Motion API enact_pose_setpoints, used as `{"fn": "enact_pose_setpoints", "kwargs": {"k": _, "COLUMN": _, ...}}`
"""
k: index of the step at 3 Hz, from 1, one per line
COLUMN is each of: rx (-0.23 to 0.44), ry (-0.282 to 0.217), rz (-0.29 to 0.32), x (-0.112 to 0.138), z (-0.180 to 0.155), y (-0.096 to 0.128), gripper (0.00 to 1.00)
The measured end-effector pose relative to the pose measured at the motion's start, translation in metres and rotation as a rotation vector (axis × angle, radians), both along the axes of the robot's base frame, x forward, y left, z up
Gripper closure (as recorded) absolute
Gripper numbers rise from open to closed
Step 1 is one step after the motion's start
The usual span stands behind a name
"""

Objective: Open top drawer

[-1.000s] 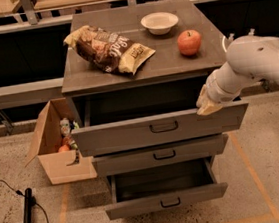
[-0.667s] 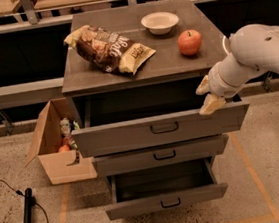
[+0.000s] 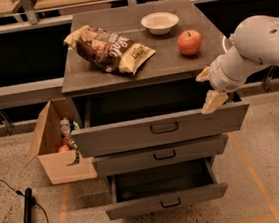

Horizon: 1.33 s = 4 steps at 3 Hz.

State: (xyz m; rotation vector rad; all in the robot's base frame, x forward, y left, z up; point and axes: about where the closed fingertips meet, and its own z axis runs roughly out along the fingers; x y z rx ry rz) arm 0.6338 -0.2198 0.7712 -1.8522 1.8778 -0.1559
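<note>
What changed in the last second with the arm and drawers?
The white arm's gripper has risen slightly from the right end of the large grey metal top drawer, tan fingers spread, holding nothing. That drawer stays pulled out; the grey bottom drawer, brown chip bag, white bowl and red apple have not moved.

Three drawers are counted: top drawer point(image 3: 161, 128), middle drawer point(image 3: 159, 156), bottom drawer point(image 3: 167, 201). One chip bag point(image 3: 110, 49), one bowl point(image 3: 159, 22), one apple point(image 3: 190, 43) and one cardboard box point(image 3: 54, 161) are seen. One gripper point(image 3: 209, 87) is found over the top drawer's right end.
</note>
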Motion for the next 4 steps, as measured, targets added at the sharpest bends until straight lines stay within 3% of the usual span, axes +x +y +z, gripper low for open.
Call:
{"fn": "enact_pose_setpoints", "kwargs": {"k": 2, "rx": -0.017, "ry": -0.027, "rz": 0.006, "x": 0.002, "z": 0.005, "y": 0.001, "gripper": 0.82}}
{"fn": "enact_pose_setpoints", "kwargs": {"k": 3, "rx": -0.022, "ry": -0.047, "rz": 0.011, "x": 0.008, "z": -0.004, "y": 0.005, "gripper": 1.0}}
{"fn": "enact_pose_setpoints", "kwargs": {"k": 4, "rx": -0.017, "ry": -0.083, "rz": 0.035, "x": 0.019, "z": -0.02, "y": 0.009, "gripper": 1.0}}
